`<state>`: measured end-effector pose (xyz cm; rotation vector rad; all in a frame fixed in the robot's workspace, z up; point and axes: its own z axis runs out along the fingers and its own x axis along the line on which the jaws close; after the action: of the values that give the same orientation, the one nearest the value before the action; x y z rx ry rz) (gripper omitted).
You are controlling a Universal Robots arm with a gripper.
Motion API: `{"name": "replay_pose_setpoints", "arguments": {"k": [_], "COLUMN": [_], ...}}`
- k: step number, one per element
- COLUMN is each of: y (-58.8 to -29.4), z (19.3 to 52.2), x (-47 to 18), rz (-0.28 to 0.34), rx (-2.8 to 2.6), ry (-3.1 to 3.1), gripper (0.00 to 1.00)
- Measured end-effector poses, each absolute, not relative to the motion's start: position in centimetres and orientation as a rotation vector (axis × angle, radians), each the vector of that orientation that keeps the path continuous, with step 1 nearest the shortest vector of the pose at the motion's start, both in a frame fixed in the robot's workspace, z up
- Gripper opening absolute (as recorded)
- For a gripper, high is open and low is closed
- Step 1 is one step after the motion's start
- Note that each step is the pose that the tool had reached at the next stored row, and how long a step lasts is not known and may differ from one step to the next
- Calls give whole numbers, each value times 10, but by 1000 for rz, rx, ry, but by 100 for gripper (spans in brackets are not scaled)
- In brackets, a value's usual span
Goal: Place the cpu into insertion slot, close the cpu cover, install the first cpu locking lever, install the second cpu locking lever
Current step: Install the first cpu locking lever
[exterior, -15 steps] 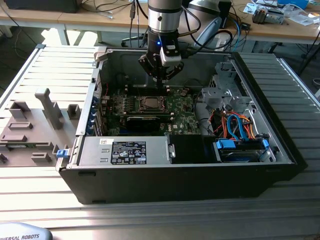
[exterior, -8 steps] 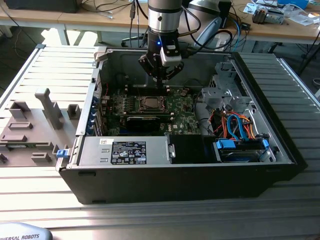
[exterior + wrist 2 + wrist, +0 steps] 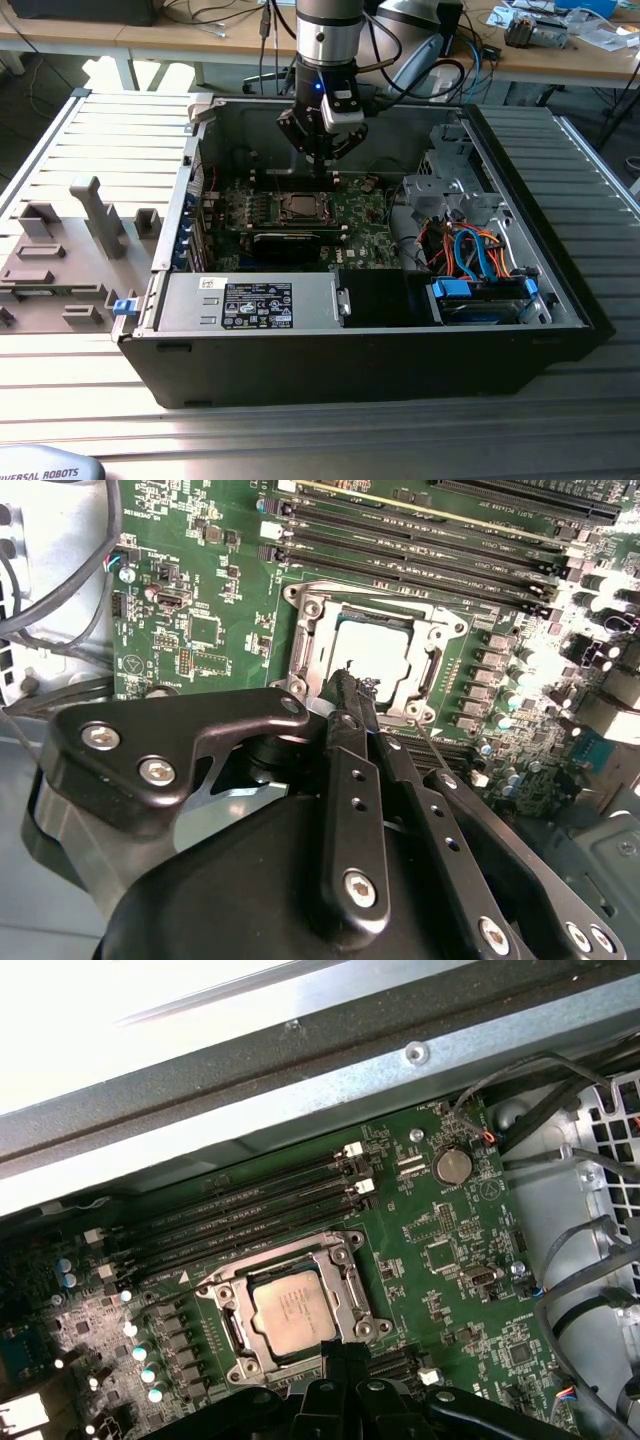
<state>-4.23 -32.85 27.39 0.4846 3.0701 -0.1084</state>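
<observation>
An open black steel computer case holds a green circuit board, and near the board's middle sits the insertion slot, a square socket with a silvery metal border.

The black two-fingered gripper hangs straight above the slot's rim, on the side facing away from the long black card slots. Its fingers are pressed together at the tips, with nothing visible between them.

The cpu cover, a thin silvery frame plate with a square window, lies flat over the slot. Through that window shows the cpu, a dull silver-grey square chip seated level in the slot. So the chip lies just past the fingertips, towards the card slots, close beside them.

Whether the locking levers are latched I cannot tell.

A row of small round silver capacitors stands beside the slot. A silver coin battery lies well apart from it, and a grey cable bundle further out. None of these crowds the fingers.
</observation>
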Motion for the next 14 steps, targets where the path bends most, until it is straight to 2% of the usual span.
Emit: {"name": "replay_pose_setpoints", "arguments": {"k": [14], "y": [-329], "z": [274], "x": [-42], "rz": [-108], "rx": [456], "ry": [3074], "gripper": [11]}}
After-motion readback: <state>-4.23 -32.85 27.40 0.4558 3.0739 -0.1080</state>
